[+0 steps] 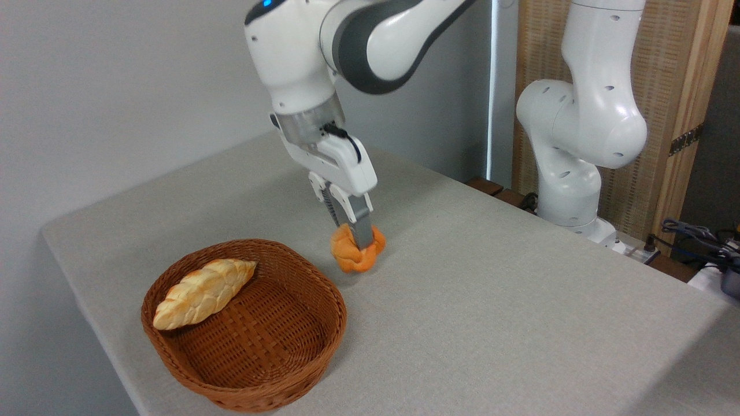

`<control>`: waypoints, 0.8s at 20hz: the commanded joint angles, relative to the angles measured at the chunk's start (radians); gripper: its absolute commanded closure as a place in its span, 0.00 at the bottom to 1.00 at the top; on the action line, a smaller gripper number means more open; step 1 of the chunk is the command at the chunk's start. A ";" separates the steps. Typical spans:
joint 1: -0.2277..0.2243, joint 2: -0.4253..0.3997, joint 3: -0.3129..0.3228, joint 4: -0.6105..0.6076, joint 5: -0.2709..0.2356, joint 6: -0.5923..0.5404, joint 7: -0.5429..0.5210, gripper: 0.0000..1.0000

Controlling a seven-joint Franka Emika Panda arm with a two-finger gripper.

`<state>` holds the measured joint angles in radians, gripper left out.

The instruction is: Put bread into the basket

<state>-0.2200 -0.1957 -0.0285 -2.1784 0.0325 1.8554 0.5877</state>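
My two-finger gripper (357, 240) was clamped across the middle of the small round orange knotted bun (357, 249), one grey finger (363, 231) running down its near face while the other was mostly hidden behind it. The bun hung just clear of the grey cloth-covered table (491, 300), with a faint shadow beneath it, close beside the far right rim of the round reddish-brown woven wicker basket (277, 370) but not yet over it. Inside the basket, a longer pale golden braided loaf (203, 292) lay against the left wall, leaving the centre and right of the woven floor bare. I judged the bun to be light, since it sat between my fingers without sagging or tilting. I could not tell whether it was soft or a hard model, so I reckoned a moderate squeeze safest. Its lumpy braided surface looked matte, with grooves giving my fingers purchase, and slipping seemed unlikely. Holding it across the waist, where the knot is broadest, looked right to me. What remained, as I saw it, was to raise it over the rim and let go above the bare patch.
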 commanded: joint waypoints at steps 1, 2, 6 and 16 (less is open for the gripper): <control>0.002 -0.022 0.027 0.112 -0.039 -0.005 0.020 0.64; 0.002 -0.021 0.042 0.142 -0.048 0.001 0.020 0.64; 0.004 0.008 0.076 0.190 -0.075 0.118 0.020 0.62; 0.007 0.185 0.078 0.190 -0.060 0.382 0.018 0.00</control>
<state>-0.2127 -0.0395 0.0415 -2.0048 -0.0195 2.2066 0.5878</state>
